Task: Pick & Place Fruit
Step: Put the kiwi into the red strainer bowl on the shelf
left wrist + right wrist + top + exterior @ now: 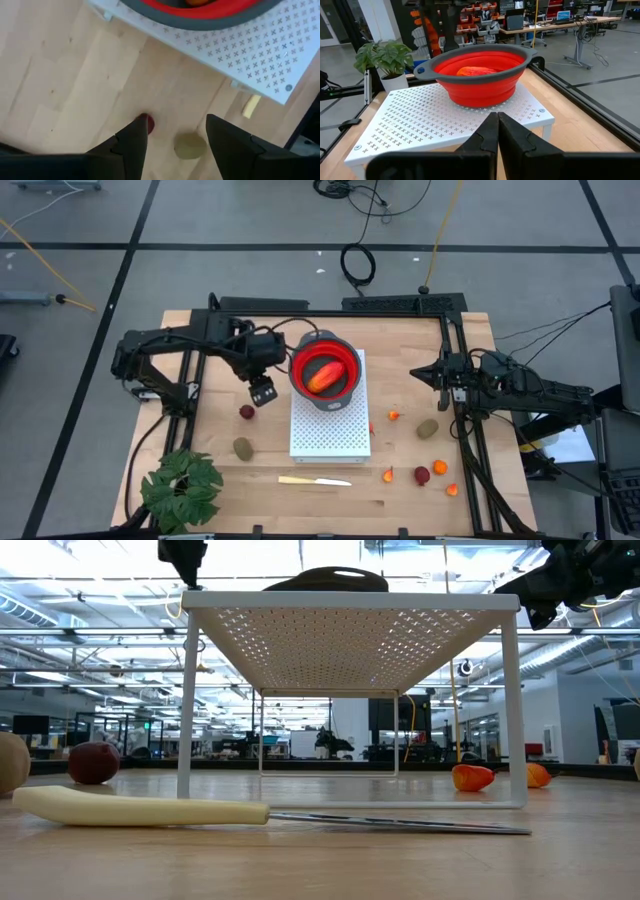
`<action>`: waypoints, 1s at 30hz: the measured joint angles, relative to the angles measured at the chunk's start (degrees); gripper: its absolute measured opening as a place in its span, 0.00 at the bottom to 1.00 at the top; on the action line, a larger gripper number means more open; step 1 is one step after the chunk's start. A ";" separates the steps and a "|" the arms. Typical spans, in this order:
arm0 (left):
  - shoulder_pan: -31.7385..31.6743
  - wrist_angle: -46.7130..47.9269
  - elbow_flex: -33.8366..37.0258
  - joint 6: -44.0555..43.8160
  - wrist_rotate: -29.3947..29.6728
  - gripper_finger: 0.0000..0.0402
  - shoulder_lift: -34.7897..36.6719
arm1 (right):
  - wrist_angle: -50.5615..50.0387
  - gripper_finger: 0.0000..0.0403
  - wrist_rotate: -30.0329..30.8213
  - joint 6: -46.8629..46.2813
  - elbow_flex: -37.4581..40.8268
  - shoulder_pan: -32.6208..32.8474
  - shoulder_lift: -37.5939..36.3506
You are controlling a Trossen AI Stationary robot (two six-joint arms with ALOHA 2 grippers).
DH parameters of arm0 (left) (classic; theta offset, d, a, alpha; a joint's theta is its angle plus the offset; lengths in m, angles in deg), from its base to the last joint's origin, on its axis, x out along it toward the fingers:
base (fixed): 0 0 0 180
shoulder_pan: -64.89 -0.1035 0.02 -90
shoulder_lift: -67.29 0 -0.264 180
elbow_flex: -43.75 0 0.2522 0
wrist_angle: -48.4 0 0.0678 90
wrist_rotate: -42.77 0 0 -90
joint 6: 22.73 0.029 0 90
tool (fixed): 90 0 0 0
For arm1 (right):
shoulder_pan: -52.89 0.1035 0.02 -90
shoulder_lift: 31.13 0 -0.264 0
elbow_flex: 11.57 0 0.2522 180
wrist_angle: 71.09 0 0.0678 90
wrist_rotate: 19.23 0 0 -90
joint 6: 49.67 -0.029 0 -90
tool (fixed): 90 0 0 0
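Observation:
A red bowl [324, 370] with a grey rim stands on a white perforated stand [330, 430] and holds the red-orange oblong fruit [322, 377]. A dark red ball [247, 412] and an olive-brown oval [242, 447] lie on the table left of the stand. Another olive oval [428, 427], a dark red ball [422, 475] and small orange bits [440, 468] lie to the right. My left gripper [262, 391] is open and empty, above the table beside the bowl, over the ball [147, 123]. My right gripper [418, 375] is shut and empty, right of the stand.
A pale yellow knife [314, 480] lies near the front edge, in front of the stand. A green leafy plant [180, 485] stands at the front left corner. Black frame rails [462, 420] run along the table's sides and back.

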 joint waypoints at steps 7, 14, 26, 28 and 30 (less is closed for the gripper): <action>2.35 0.04 4.24 -6.49 -2.95 0.49 0.01 | -0.01 0.01 0.00 0.00 0.00 0.00 0.02; 4.83 -0.04 13.69 -15.67 -3.34 0.48 1.62 | 0.00 0.01 0.00 0.00 0.00 0.00 0.00; 9.35 -8.03 26.00 -26.56 -7.52 0.52 1.64 | 0.00 0.01 0.00 0.00 0.00 0.00 0.02; 10.31 -9.08 27.30 -28.69 -7.56 0.53 1.63 | 0.00 0.01 -0.02 0.00 0.00 0.00 0.02; 11.29 -9.21 28.10 -30.98 -7.53 0.54 1.62 | 0.00 0.01 -0.02 0.00 0.00 0.00 0.01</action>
